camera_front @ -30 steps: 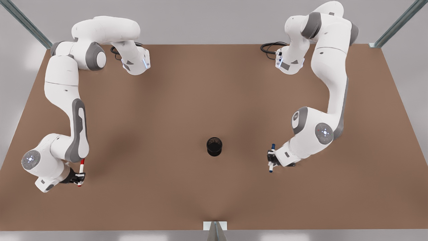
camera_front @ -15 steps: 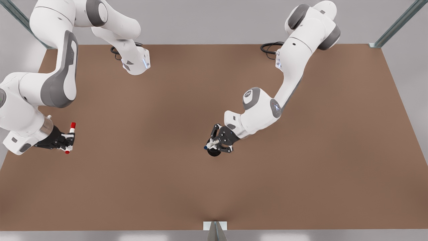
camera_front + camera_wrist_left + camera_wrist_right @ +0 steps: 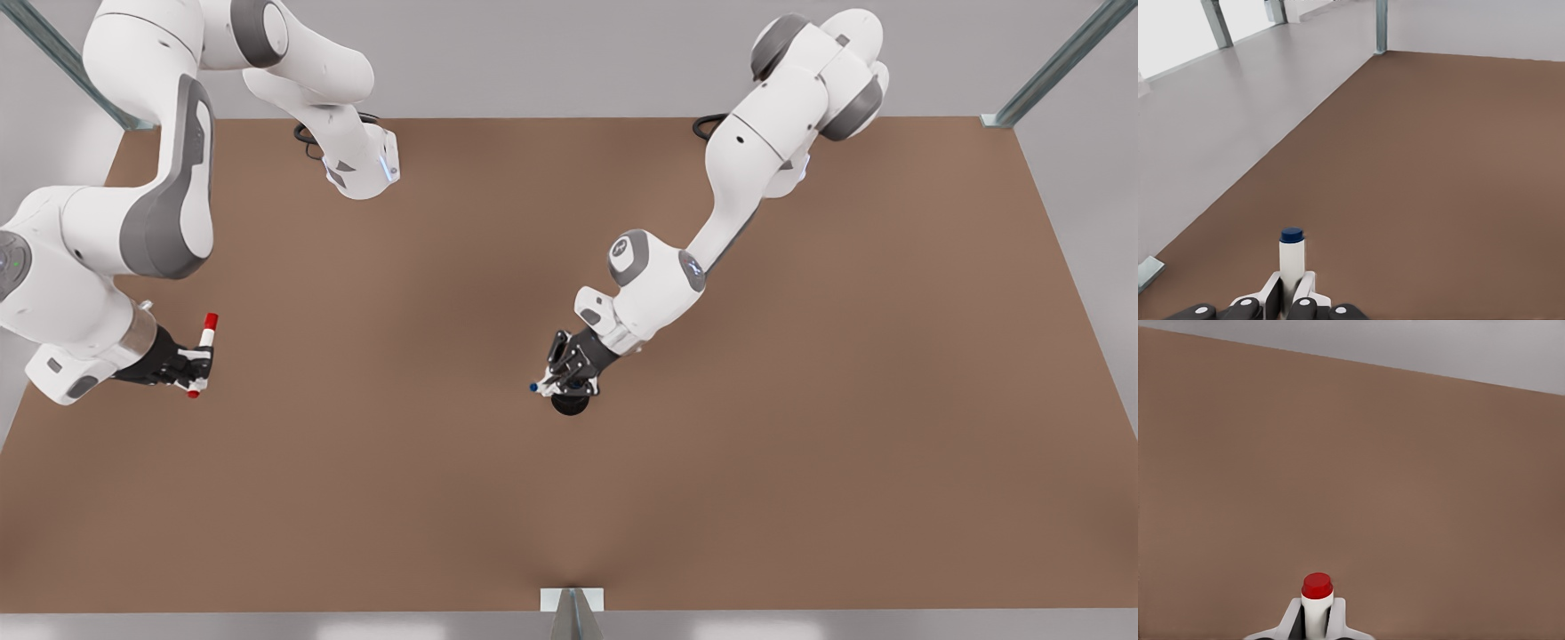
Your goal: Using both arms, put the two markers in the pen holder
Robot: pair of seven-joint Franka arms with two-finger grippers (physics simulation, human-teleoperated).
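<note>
Left hand (image 3: 560, 382), frame centre, clamps blue marker (image 3: 540, 386) above black pen holder (image 3: 570, 405). Centre tip over opening, barrel upright, before letting go. Right hand (image 3: 191, 369), left edge, grips red marker (image 3: 203, 353); waits above bench (image 3: 569, 516).

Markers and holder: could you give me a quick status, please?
Left gripper shut on blue marker, over pen holder. Right gripper shut on red marker, far off at front view's left. Nothing in the way.
</note>
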